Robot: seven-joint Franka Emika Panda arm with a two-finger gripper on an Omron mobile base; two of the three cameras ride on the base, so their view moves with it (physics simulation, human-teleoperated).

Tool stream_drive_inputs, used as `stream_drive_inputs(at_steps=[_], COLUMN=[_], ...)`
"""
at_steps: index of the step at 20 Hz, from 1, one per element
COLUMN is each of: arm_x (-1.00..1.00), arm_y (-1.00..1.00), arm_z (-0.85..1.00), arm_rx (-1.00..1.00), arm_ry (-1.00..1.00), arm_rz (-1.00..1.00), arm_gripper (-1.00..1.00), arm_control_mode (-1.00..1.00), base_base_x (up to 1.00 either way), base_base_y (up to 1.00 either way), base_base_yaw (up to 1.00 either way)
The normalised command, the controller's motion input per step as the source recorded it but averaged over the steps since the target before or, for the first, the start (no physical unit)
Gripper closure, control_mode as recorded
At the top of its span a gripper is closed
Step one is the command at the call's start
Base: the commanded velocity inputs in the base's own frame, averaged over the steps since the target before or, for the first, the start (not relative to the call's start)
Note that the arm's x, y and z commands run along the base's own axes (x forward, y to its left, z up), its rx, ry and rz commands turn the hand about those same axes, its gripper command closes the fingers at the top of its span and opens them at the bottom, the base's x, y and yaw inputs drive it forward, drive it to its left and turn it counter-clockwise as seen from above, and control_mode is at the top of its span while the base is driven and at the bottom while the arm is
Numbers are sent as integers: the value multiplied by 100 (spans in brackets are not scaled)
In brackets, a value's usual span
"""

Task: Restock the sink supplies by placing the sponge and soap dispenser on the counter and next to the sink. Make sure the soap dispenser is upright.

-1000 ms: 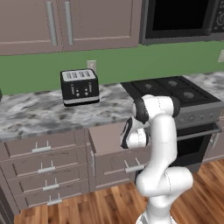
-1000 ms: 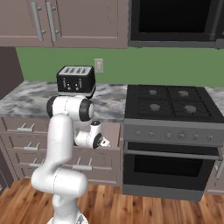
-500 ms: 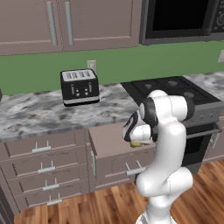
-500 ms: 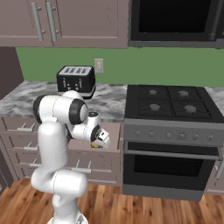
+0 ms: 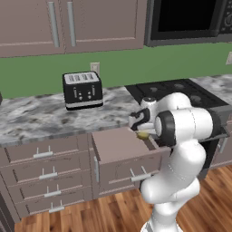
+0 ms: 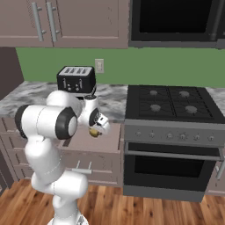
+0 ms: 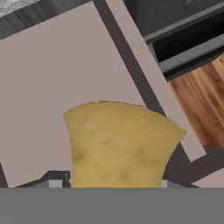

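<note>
The sponge [image 5: 143, 134] [image 6: 94, 131] is a yellowish-tan block. My gripper [image 5: 142, 131] [image 6: 96, 128] is shut on it just above the open drawer. In the hand view the sponge [image 7: 118, 144] sits large at the bottom middle between the fingertips, with the drawer's floor behind it. The marbled counter [image 5: 36, 118] [image 6: 112, 100] runs behind the hand, at about its height. The soap dispenser and the sink are out of view.
The open drawer [image 5: 118, 146] [image 6: 110, 139] [image 7: 57, 65] juts out below the counter's edge. A black toaster [image 5: 82, 89] [image 6: 76, 79] stands on the counter by the wall. The black stovetop [image 5: 177, 88] [image 6: 173, 100] with its oven [image 6: 173, 165] lies to the right.
The hand has come up from the drawer with the sponge in its grip. The arm's elbow has swung round toward the cameras.
</note>
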Motion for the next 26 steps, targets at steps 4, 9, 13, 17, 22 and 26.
stream_drive_inputs(at_steps=[4,9,13,17,22,26], arm_x=[-57,-76,-44,-34,-18,0], arm_y=[0,19,51,32,36,0], arm_z=[100,97,27,-4,0,0], arm_rx=[0,-2,-8,-2,-1,0], arm_ry=[-9,-8,0,0,0,0], arm_rz=[0,0,0,4,9,0], arm_gripper=[100,100,100,100,100,100], arm_control_mode=[-100,-100,-100,-100,100,100], base_base_x=[0,0,0,0,-14,-20], base_base_y=[0,0,0,0,30,90], base_base_yaw=[0,0,0,0,13,48])
